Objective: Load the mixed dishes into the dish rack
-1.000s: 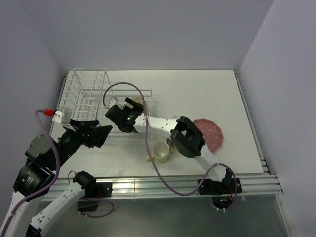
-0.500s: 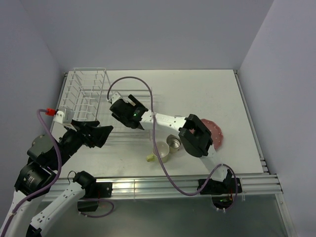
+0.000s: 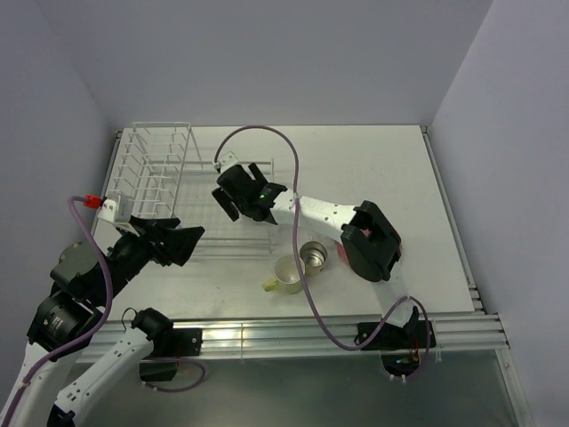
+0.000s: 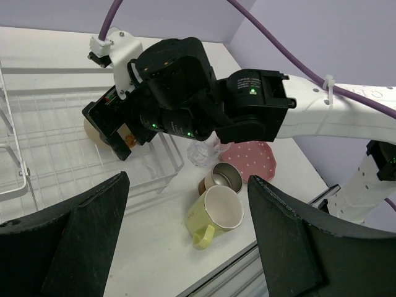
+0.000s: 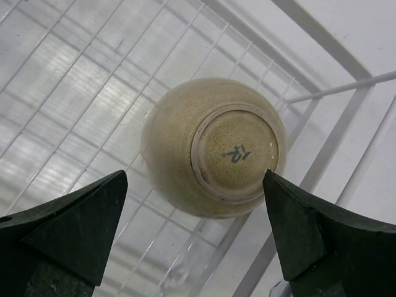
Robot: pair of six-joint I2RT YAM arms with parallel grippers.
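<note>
In the top view the left gripper (image 3: pixel 182 240) hangs at the near left, just short of the dish rack (image 3: pixel 151 160). Its own wrist view shows the jaws spread wide with nothing between them.

The rack stands at the far left of the tabletop (image 3: pixel 373 160), with the tall slotted section on the left and the low basket to its right. The right gripper (image 5: pixel 193 178) hovers over that basket, and from above it hides what lies below. Only the right wrist view shows the cream bowl (image 5: pixel 213 145) whole. It sits upside down on the basket wires, foot ring up, and the jaws are released and clear of it on either side.

Right of the rack, on the tabletop, the pale yellow-green mug (image 3: pixel 286 274) sits nearest, with the small steel cup (image 3: pixel 313 256) just beside it. The left wrist view alone shows the clear glass tumbler (image 4: pixel 201 153) and most of the pink white-dotted plate (image 4: pixel 250 158). From above, the right arm largely covers them.
</note>
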